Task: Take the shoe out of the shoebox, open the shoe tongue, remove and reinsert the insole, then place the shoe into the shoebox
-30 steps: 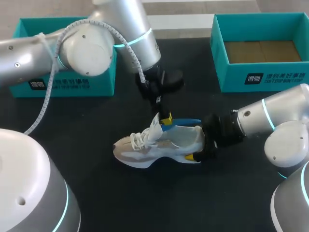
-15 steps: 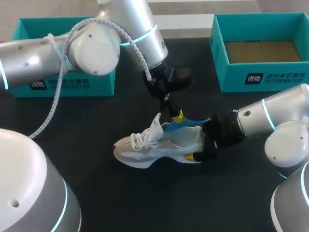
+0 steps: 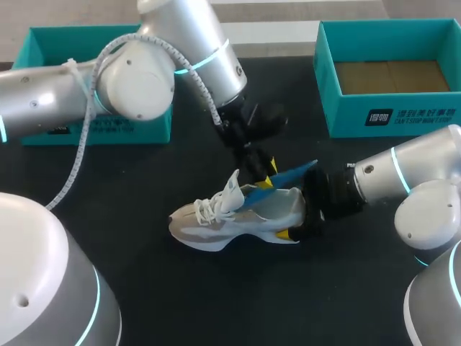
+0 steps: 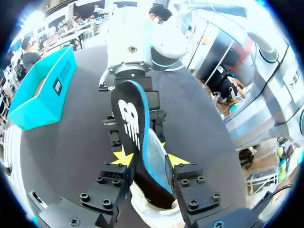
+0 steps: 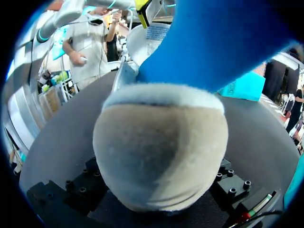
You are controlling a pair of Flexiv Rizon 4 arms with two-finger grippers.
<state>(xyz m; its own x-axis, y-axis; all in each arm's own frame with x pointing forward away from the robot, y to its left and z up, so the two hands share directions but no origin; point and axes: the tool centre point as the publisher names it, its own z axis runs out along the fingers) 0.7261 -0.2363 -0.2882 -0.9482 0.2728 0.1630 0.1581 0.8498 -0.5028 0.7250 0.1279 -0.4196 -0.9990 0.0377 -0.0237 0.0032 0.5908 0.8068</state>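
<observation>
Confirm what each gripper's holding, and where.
The left gripper pinches the blue insole about midway along, its front end inside the shoe. The right gripper clamps the shoe's heel.

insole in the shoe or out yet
Partly out: the left gripper is shut on the insole, whose heel end is raised above the shoe, with its front end inside.
</observation>
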